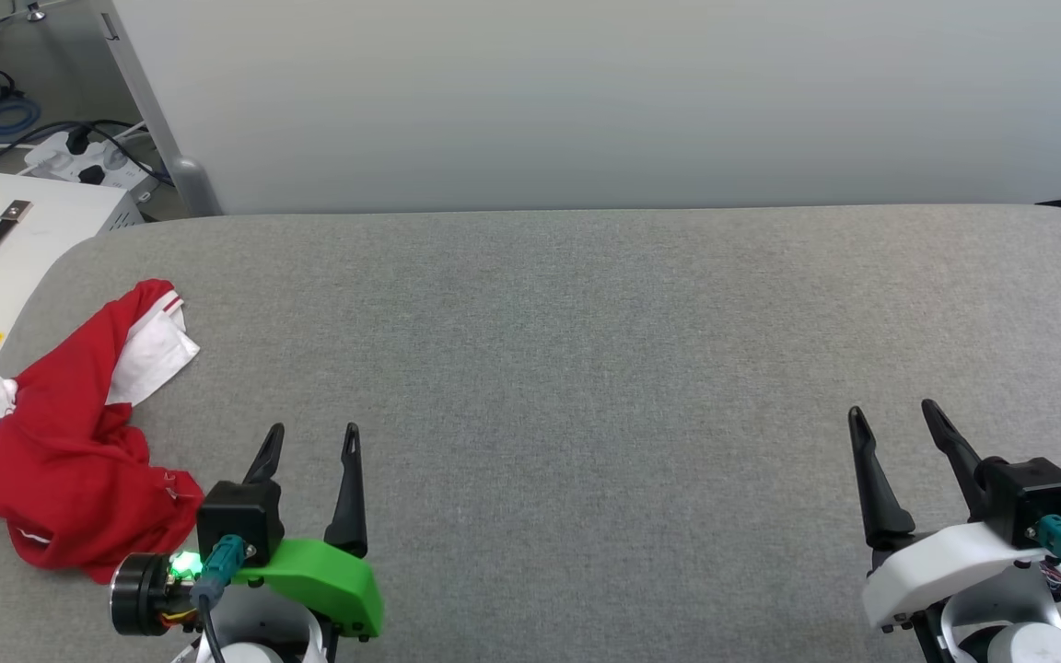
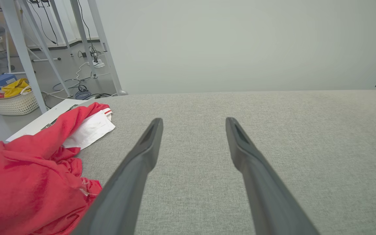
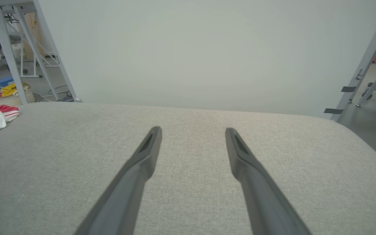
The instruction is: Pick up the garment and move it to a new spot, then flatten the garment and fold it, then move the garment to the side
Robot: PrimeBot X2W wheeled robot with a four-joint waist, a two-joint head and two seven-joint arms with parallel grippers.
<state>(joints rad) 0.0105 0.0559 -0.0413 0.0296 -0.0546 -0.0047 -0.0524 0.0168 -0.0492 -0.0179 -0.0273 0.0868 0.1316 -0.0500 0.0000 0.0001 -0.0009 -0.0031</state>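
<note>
Crumpled garment [image 1: 70, 442] at the grey table [image 1: 586, 368]'s left edge, nine o'clock of the nearby left gripper [image 1: 312, 430]; this and the right gripper [image 1: 892, 407], at three o'clock, rest spread and empty, apparently poised for pickup.

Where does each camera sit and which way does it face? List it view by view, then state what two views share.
Head view: above, looking down on the grey table; shows left gripper and right gripper, both open.
Left wrist view: low over the table, looking along its own fingers; jersey at its left.
Right wrist view: same, along its own fingers, toward the wall.
Shared: both wrist views show the laundry basket.
</note>
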